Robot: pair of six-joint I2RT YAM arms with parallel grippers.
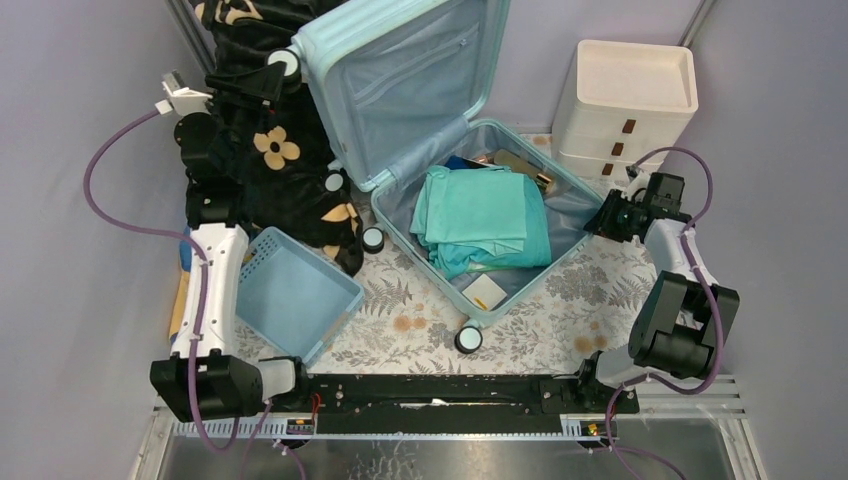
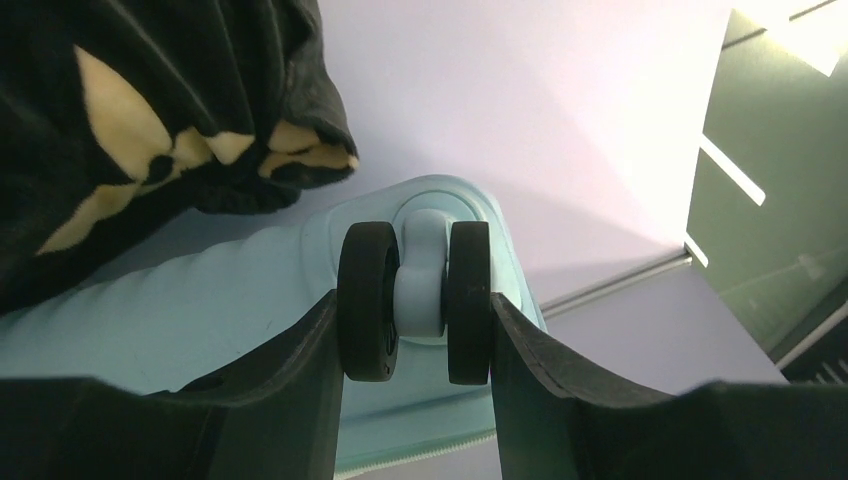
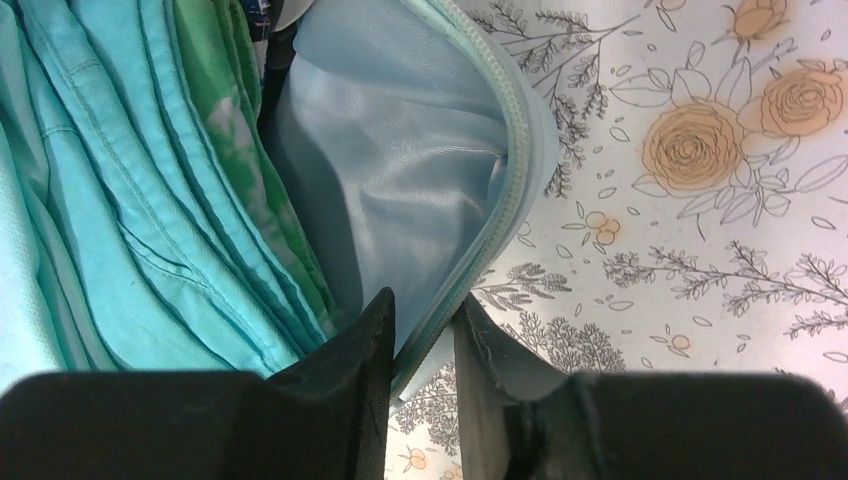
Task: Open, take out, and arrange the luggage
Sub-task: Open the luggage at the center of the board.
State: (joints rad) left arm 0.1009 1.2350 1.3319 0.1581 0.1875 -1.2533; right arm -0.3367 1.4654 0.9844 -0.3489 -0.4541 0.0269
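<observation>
While the luggage [image 1: 400,70] lies open between the arms, lid raised, the left gripper [image 2: 415,300] clamps a lid wheel [image 2: 368,300] between its fingers [image 2: 300,380]. The right gripper [image 3: 420,330] pinches the lower shell's right rim [image 3: 515,170].

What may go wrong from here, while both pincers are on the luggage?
1. The left pincer grips the lid only by a wheel. If the wheel swivels or slips out, the lid may drop onto the clothes.
2. The right pincer pinches the rim together with the lining. A pull may tear the lining or drag the whole luggage over the table.
</observation>
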